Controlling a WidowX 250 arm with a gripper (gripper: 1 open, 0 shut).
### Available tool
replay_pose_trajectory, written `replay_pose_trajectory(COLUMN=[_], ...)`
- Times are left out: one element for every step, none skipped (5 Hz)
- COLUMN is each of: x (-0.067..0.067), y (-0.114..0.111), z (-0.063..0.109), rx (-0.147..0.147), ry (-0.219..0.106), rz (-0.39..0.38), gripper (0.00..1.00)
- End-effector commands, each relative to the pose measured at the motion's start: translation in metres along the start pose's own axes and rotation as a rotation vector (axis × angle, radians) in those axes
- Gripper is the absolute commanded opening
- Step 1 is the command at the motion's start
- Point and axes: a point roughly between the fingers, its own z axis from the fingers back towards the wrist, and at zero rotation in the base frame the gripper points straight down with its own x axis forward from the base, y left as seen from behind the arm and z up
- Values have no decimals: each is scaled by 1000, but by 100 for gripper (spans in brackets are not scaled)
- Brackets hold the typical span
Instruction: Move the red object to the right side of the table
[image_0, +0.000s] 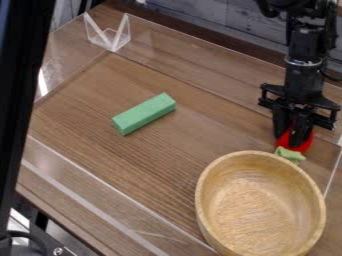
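My gripper: my black metal gripper (297, 137) points almost straight down at the right of the scene; its dark fingers are drawn close together, pinching the small red toy between them.

Red object: the small rounded red strawberry-like toy (295, 143) with a yellow-green leafy end sits between my fingertips, low over the tabletop, near the right acrylic wall and just beyond the far rim of the bowl. The leafy end pokes out below the fingers towards the bowl; whether it touches the wood I cannot tell.

My arm: a black cylindrical column (306, 40) rises from the gripper and leaves the top of the view; a short cross-bracket sits above the fingers.

Bowl: the round, light wooden bowl (262, 206) has a smooth thick rim and fine streaked grain inside. It stands at the near right and is partly cut off by the lower edge.

Block: the green rectangular block (143, 113), matte with square edges, lies flat and diagonal near the middle, well apart from the bowl and from my gripper.

Surface: the brown wood-grain tabletop (201, 85) shows long dark streaks running with the grain.

Border: low clear acrylic walls (60, 73) edge the tabletop, and a folded clear piece (108, 33) stands at the far left corner.

Foreground: a dark upright bar (23, 110), out of focus, crosses the left side.
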Motion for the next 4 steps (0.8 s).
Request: replay_pose_trajectory(x=[1, 1, 0, -1], y=[21, 27, 32, 38], z=[15, 13, 10, 8], rx=[21, 26, 30, 33], ry=[-46, -42, -38, -34], rz=[34, 46, 58, 70], gripper=[0, 0, 0, 0])
